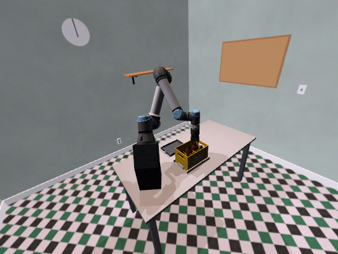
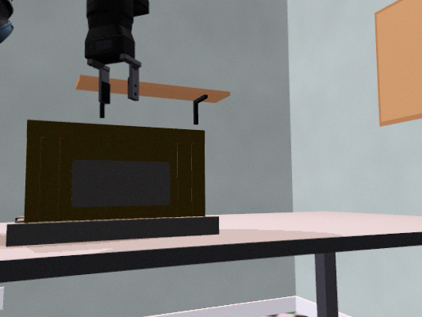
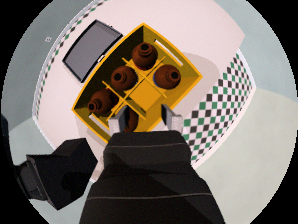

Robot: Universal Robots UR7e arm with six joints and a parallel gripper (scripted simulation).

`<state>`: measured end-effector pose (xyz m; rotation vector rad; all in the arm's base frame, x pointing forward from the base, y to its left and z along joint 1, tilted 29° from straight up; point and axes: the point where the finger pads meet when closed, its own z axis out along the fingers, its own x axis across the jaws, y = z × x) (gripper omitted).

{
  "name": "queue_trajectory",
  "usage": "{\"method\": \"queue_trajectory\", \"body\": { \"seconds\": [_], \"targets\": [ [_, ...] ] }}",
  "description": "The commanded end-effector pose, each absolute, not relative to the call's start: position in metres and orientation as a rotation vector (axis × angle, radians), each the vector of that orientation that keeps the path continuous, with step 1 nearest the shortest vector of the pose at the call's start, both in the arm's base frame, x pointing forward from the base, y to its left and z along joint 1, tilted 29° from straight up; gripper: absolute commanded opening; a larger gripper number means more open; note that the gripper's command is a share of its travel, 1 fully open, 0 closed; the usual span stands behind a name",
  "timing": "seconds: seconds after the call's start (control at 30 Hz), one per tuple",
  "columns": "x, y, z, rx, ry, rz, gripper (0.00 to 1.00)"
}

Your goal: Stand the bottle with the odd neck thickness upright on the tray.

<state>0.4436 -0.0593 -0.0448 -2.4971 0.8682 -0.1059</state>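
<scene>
The yellow crate (image 1: 182, 161) (image 2: 119, 144) (image 3: 191, 76) stands on the table with several brown bottles upright inside. In the wrist view one bottle (image 3: 145, 56) is at the far corner, one (image 3: 167, 76) at the right, one (image 3: 123, 78) in the middle left, one (image 3: 101, 102) at the left. Another bottle (image 3: 131, 121) is partly hidden by the left finger. One compartment is empty. I cannot tell any neck difference. My gripper (image 2: 118, 99) (image 3: 145, 111) is open and empty, pointing down above the crate. The dark tray (image 1: 171, 148) (image 3: 92, 50) has nothing on it.
A low dark bar (image 2: 115, 231) (image 1: 198, 165) lies along the crate's long side, near the table edge. The tray lies beside the crate's opposite long side. The robot's black pedestal (image 1: 147, 168) stands at the table's near end. The crate's walls and dividers surround the bottles.
</scene>
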Motion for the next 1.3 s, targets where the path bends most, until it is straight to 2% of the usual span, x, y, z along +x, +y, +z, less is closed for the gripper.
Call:
{"method": "queue_trajectory", "body": {
  "seconds": [0.0,1.27],
  "targets": [
    [0.444,-0.060,-0.045,-2.497,0.868,-0.107,1.00],
    [0.448,-0.051,-0.062,-2.497,0.868,-0.108,1.00]
  ]
}}
